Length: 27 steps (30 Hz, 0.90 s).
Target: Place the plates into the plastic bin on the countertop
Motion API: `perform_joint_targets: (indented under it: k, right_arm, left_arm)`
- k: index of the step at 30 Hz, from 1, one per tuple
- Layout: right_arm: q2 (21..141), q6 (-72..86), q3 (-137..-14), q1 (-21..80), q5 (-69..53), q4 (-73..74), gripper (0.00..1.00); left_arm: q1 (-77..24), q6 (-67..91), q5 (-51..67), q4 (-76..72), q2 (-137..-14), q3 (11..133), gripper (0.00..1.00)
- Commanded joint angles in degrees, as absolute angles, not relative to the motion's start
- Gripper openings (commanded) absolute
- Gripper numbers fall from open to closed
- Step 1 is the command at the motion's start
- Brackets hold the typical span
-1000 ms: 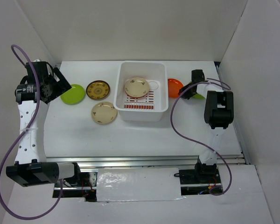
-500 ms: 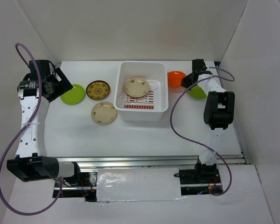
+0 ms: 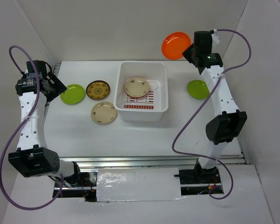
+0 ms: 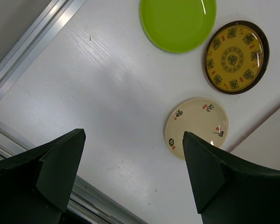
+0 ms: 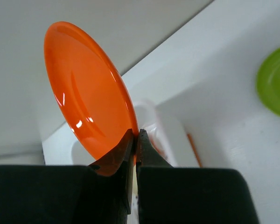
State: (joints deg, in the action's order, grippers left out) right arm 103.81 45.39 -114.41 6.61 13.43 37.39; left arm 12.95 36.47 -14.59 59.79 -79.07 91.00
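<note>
One orange round plate [image 3: 176, 45] is rim-pinched in our right tool [image 5: 135, 135], high enough, we judge, to clear the white plastic bin [image 3: 143, 114]; left tool [image 4: 133, 136] gapes empty.

No word, number, brand or label can be read anywhere. The nearest things to signs are the rows of red marks [image 3: 139, 103] on the floor of the plastic bin [image 3: 143, 66], the dark motifs ringing the brown-and-gold plate [image 4: 234, 57] toward the left edge of the tabletop [image 4: 107, 93], and the tiny dark and red specks on the cream plate [image 4: 197, 127] near it. None forms a legible letter or figure.
</note>
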Motion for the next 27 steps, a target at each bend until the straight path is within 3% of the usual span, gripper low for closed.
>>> perform_joint_targets:
  k: [1, 7, 24, 26, 27]
  right_arm:
    - [100.7, 39.8, -113.9, 13.6, 14.2, 38.0, 0.00]
    - [108.8, 39.6, -119.3, 21.1, 8.2, 42.7, 0.00]
    - [125.6, 40.5, -123.4, 24.3, 4.0, 45.4, 0.00]
    - [126.1, 40.7, -123.0, 24.5, 3.5, 45.3, 0.03]
    - [126.3, 40.7, -122.8, 24.6, 3.4, 45.0, 0.09]
  left_arm:
    - [14.2, 38.0, -11.9, 58.7, -79.9, 89.6, 0.99]
    - [15.4, 38.5, -6.6, 56.2, -79.5, 84.7, 0.99]
    - [15.3, 35.8, -3.0, 53.9, -75.5, 75.1, 0.99]
    - [14.9, 35.5, -2.7, 53.2, -75.6, 73.0, 0.99]
    - [14.5, 35.3, -2.6, 52.7, -75.7, 72.3, 0.99]
